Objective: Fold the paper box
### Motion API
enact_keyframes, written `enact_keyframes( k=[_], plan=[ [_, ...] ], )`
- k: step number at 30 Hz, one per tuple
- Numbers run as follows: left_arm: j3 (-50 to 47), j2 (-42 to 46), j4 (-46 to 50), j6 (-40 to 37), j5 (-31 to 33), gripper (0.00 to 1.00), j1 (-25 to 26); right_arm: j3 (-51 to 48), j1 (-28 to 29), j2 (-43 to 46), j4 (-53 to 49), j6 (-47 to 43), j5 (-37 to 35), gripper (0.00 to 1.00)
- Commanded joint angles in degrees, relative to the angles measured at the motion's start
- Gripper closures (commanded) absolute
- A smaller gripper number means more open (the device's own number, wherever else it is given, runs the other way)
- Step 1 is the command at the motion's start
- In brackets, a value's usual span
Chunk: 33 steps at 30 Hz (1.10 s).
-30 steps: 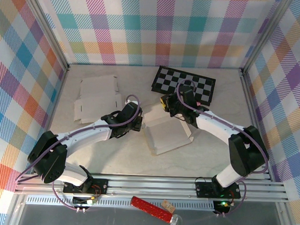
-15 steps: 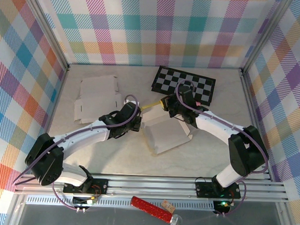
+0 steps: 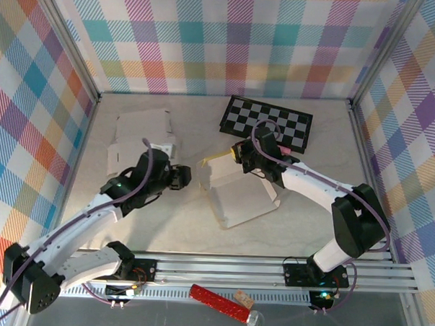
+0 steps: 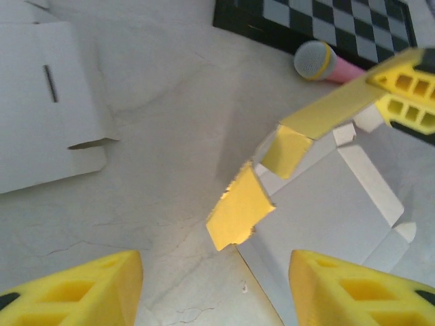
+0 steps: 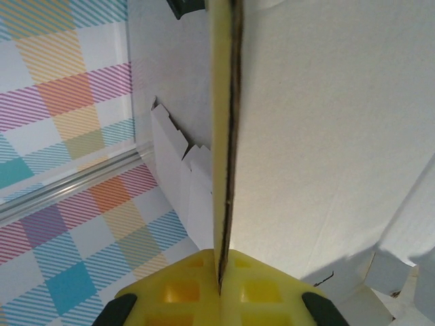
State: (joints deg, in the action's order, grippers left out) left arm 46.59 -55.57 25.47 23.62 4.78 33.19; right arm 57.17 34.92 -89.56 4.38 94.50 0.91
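R jaws clamped on paper box (image 3: 241, 198) flap (image 3: 218, 158); L jaws wide open, loose end tab (image 4: 239, 214) dead ahead btw them, not touching.

White paper box (image 3: 241, 200) with yellow flap (image 4: 239, 207), black-white checkerboard (image 3: 270, 122), plaid walls (image 3: 230, 41)
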Motion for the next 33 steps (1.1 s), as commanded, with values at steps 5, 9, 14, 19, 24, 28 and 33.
enact_keyframes(
  k=[5, 9, 14, 19, 24, 28, 33],
  plan=[
    [-3.2, -3.7, -0.2, 0.1, -9.0, 0.64, -4.6, -5.6, 0.3, 0.3, 11.7, -4.4, 2.8, 1.0],
    [-6.1, -4.1, -4.5, -1.5, -9.2, 0.72, -4.8, -9.6, 0.3, 0.9, 16.0, -4.7, 3.7, 1.0],
    [-10.3, -5.4, -12.0, -5.7, -12.3, 0.74, -4.8, -11.8, 0.2, 1.5, 18.6, -6.3, 4.7, 1.0],
    [-12.0, -10.2, -18.4, -9.9, -18.7, 0.69, -4.3, -12.9, 0.1, 2.0, 19.4, -6.2, 4.9, 1.0],
    [-11.4, -15.1, -21.2, -13.2, -19.5, 0.66, -3.4, -12.7, 0.2, 2.5, 19.3, -6.0, 4.7, 1.0],
    [-11.3, -16.9, -23.5, -14.8, -20.6, 0.64, -2.9, -12.7, 0.1, 2.6, 19.4, -5.9, 4.9, 1.0],
    [-10.4, -18.4, -24.9, -17.3, -21.2, 0.62, -1.8, -12.9, 0.1, 2.4, 20.4, -6.1, 5.6, 1.0]
  ],
)
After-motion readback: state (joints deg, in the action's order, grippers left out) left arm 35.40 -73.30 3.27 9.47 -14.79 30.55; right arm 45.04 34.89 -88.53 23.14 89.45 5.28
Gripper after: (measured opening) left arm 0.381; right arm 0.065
